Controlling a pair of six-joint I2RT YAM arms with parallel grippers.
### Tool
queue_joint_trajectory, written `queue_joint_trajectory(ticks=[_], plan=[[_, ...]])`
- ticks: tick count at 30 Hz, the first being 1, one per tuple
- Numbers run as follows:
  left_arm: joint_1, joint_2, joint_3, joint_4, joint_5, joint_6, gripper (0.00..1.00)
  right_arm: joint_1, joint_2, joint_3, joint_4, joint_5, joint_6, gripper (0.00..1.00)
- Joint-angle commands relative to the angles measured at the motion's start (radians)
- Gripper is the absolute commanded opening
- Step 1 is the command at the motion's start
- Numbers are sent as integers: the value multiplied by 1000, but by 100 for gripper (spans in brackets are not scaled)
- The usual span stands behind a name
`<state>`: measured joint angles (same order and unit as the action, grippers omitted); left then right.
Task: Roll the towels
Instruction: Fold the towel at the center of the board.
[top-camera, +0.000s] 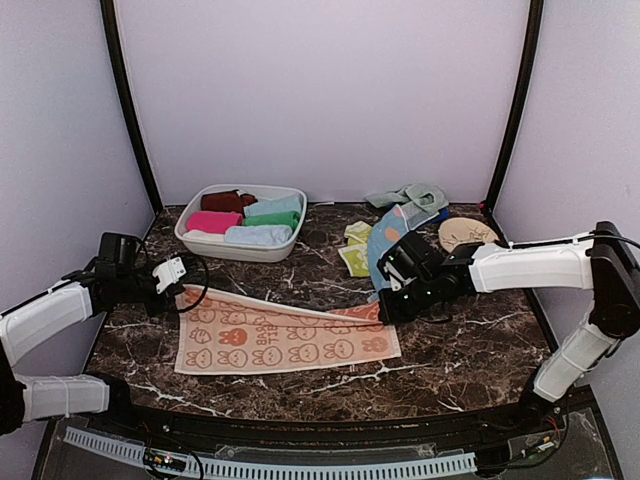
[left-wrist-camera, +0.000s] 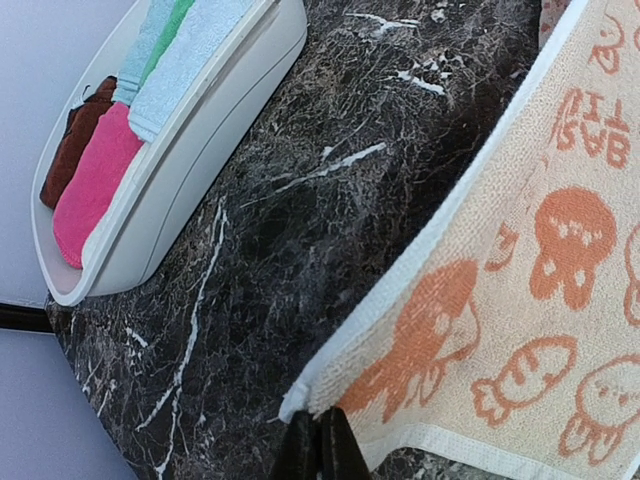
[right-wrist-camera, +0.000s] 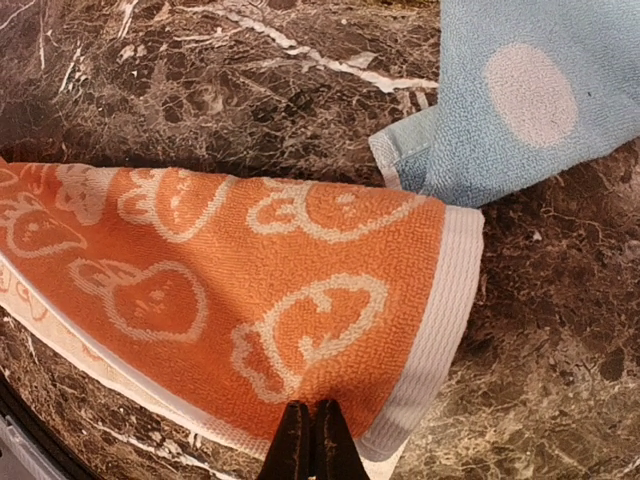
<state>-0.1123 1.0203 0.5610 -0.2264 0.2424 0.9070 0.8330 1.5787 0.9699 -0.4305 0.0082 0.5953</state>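
Note:
A peach-orange towel (top-camera: 285, 342) with cartoon prints lies spread across the front of the dark marble table. Its far edge is raised off the surface. My left gripper (top-camera: 178, 291) is shut on the far left corner; the left wrist view shows the closed jaws pinching that corner (left-wrist-camera: 320, 445) of the towel (left-wrist-camera: 500, 300). My right gripper (top-camera: 385, 306) is shut on the far right corner, its jaws together on the towel (right-wrist-camera: 311, 440); the orange cloth (right-wrist-camera: 250, 260) hangs from them. A light-blue spotted towel (top-camera: 392, 235) (right-wrist-camera: 520, 100) lies just behind.
A white oval tub (top-camera: 240, 247) (left-wrist-camera: 200, 140) at the back left holds several rolled towels. Behind the right arm lie a yellow-green towel (top-camera: 356, 250), a mint one (top-camera: 410, 195) and a round beige disc (top-camera: 465, 233). Walls enclose the back and both sides.

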Motion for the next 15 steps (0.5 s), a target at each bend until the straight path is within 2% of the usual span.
queue_joint_trajectory(ticks=[1, 8, 15], plan=[[9, -78, -27, -133, 2, 18, 0, 22, -46, -20, -60, 64, 36, 0], [9, -218, -87, -314, 59, 73, 0, 59, -85, -70, -80, 70, 71, 0], [9, -298, -186, -360, 55, 103, 0, 87, -78, -160, -8, 17, 116, 0]])
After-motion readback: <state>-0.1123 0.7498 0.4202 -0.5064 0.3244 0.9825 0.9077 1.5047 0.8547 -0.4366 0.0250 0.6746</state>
